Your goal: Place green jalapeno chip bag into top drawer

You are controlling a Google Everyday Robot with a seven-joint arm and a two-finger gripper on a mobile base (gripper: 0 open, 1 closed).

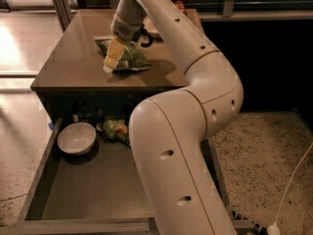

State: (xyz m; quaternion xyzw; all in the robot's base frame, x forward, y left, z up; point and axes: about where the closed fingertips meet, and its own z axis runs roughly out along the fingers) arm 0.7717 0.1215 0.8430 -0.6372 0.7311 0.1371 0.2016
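The green jalapeno chip bag [131, 59] lies crumpled on the brown table top [68, 62], near its front middle. My gripper [113, 58] reaches down from the white arm and is at the bag's left end, touching or just over it. The top drawer [93, 192] is pulled open below the table, wide and grey-green, with a flat bottom. My arm's big white elbow and forearm [171, 146] hang over the drawer's right side and hide that part of it.
A white bowl [77, 137] sits at the drawer's back left. A brighter light-green bag [116, 129] lies next to it at the back. A small red-orange object [180, 6] sits at the table's far right. A white cable [293, 180] runs over the speckled floor at the right.
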